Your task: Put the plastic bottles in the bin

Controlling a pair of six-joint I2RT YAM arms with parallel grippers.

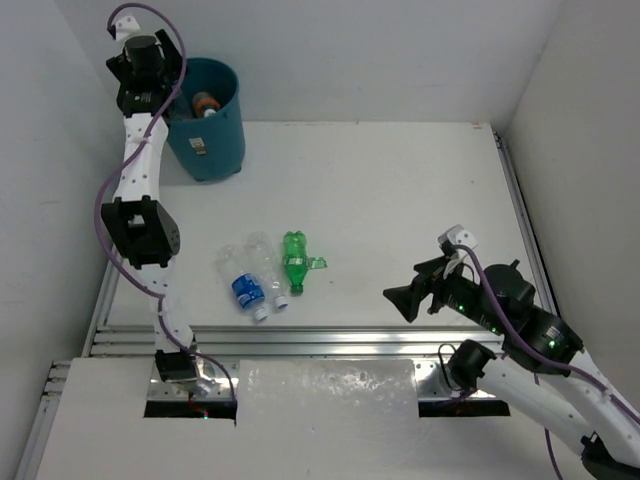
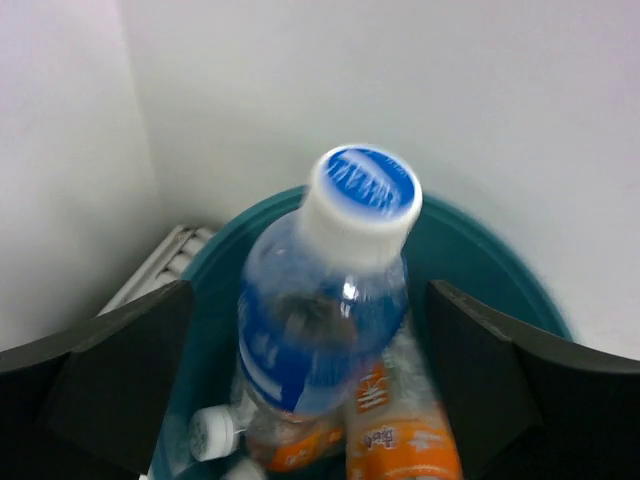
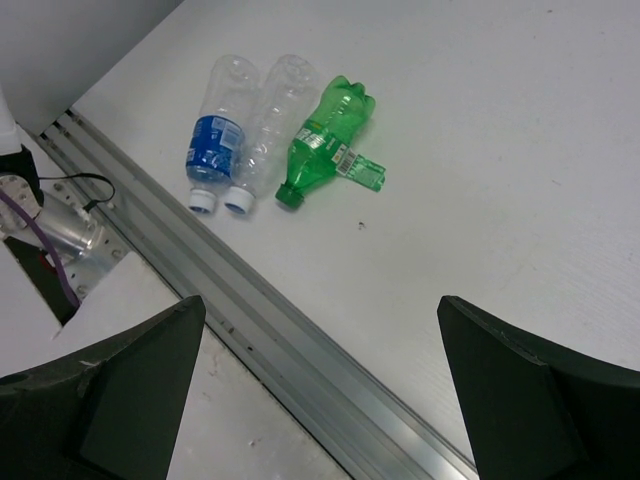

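My left gripper (image 2: 310, 300), jaws spread over round teal bin (image 2: 480, 262), clear blue-banded bottle (image 2: 325, 300) untouched between them, white cap up, orange bottle (image 2: 400, 440) beneath, my right gripper (image 3: 322, 310), jaws spread, ridged green bottle (image 3: 325, 145), plain clear bottle (image 3: 265, 125), blue-labelled bottle (image 3: 212, 140) lying side by side on matte white table (image 3: 500, 150).

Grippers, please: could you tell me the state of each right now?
Left gripper: open, blue-labelled bottle loose between the jaws, over the bin.
Right gripper: open, empty.
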